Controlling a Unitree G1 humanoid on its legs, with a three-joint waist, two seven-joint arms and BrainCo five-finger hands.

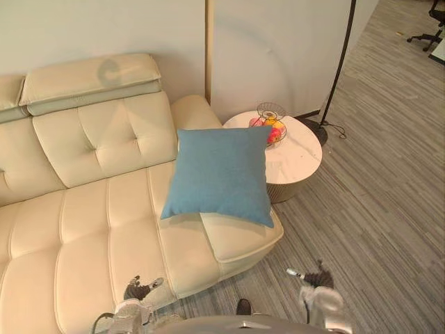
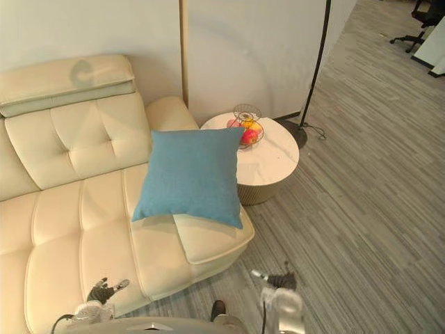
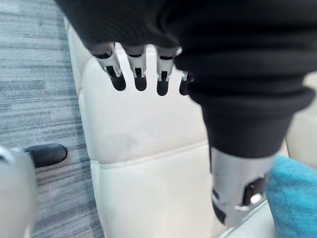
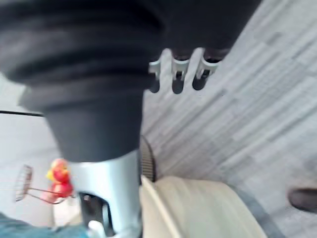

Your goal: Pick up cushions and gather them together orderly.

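A blue square cushion [image 1: 220, 174] leans against the right armrest of the cream leather sofa [image 1: 90, 216], its lower edge over the seat's corner; a corner of the blue cushion [image 3: 293, 198] shows in the left wrist view. My left hand [image 1: 139, 289] hangs low over the sofa's front edge, fingers [image 3: 138, 74] relaxed and holding nothing. My right hand [image 1: 316, 280] hangs over the grey floor to the right of the sofa, fingers [image 4: 178, 74] straight and empty. Both hands are well short of the cushion.
A round white side table [image 1: 295, 156] stands right of the sofa with a wire fruit basket [image 1: 270, 124] on it. A black floor lamp pole [image 1: 341, 62] rises behind it. An office chair [image 1: 427, 35] sits far right. Grey striped carpet [image 1: 375, 209] spreads to the right.
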